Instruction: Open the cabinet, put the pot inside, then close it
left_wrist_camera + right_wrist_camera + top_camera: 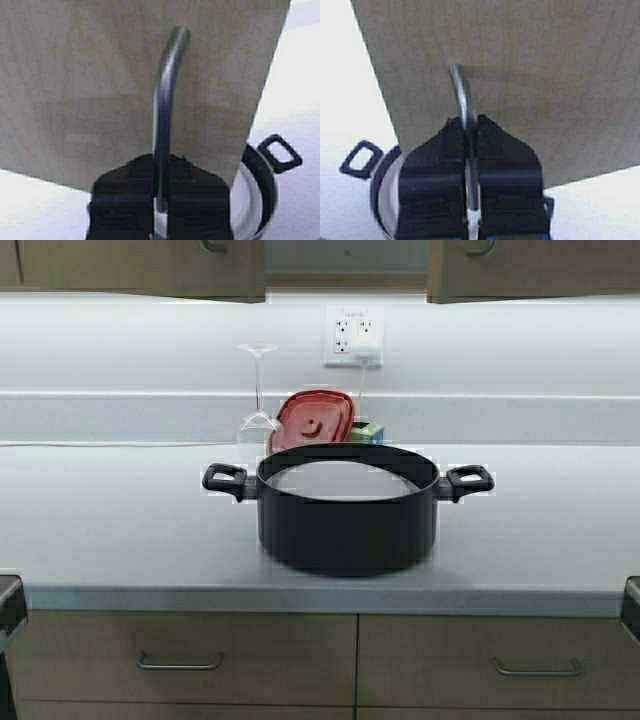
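Note:
The black pot (pixel 347 525) stands on the grey counter (pixel 100 530), both loop handles out to the sides. Above it hang the cabinet's two tan doors, the left door (pixel 140 270) and the right door (pixel 540 270), with grey inside (pixel 345 255) showing between them. Neither gripper shows in the high view. In the left wrist view my left gripper (pixel 160 167) is shut on the left door's metal bar handle (pixel 167 75). The pot (pixel 265 175) lies below. In the right wrist view my right gripper (pixel 468 127) is shut on the right door's bar handle (pixel 460 90).
Behind the pot stand a red plastic lid (pixel 313 420), an upturned wine glass (pixel 258 390) and a small green box (pixel 367 432). A wall outlet (pixel 353 336) is above them. Floor-standing drawers (pixel 180 660) run under the counter's front edge.

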